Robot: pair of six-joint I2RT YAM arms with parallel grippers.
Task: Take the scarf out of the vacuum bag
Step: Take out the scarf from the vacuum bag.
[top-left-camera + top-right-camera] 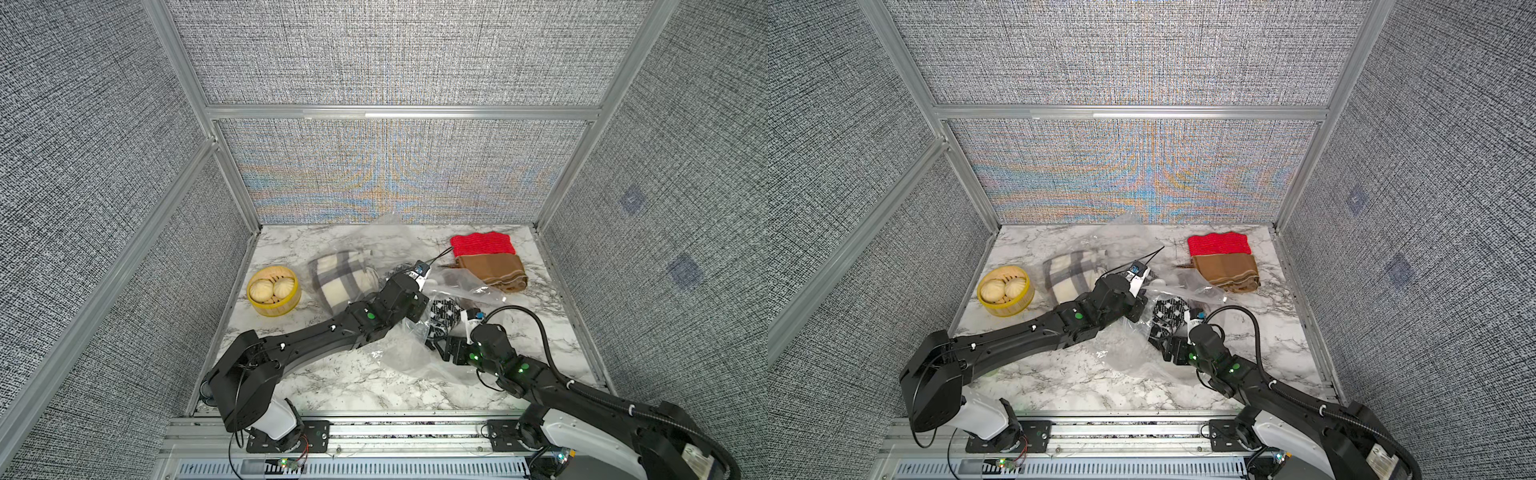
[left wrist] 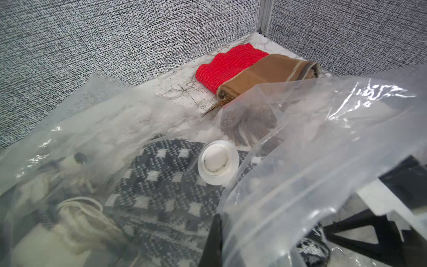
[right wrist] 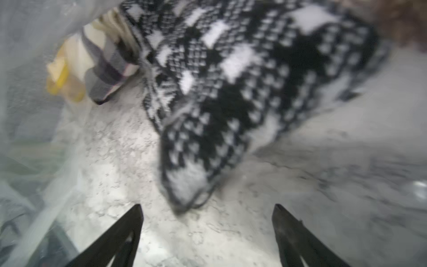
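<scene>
The vacuum bag (image 1: 399, 357) is a clear crinkled sheet spread across the middle of the marble table; its white valve cap (image 2: 218, 161) shows in the left wrist view. A black-and-white knit scarf (image 1: 444, 313) lies partly under the plastic, and its near end (image 3: 184, 182) lies bare on the table. My left gripper (image 1: 417, 309) is shut on a raised fold of the bag (image 2: 300, 173). My right gripper (image 3: 208, 208) stands open just short of the scarf's end, with nothing between its fingers. A cream plaid scarf (image 1: 345, 278) sits inside the bag at the left.
A bamboo steamer (image 1: 274, 293) with buns stands at the left edge. A red knit scarf (image 1: 482, 244) and a brown folded scarf (image 1: 492, 270) lie at the back right. Grey fabric walls close in three sides.
</scene>
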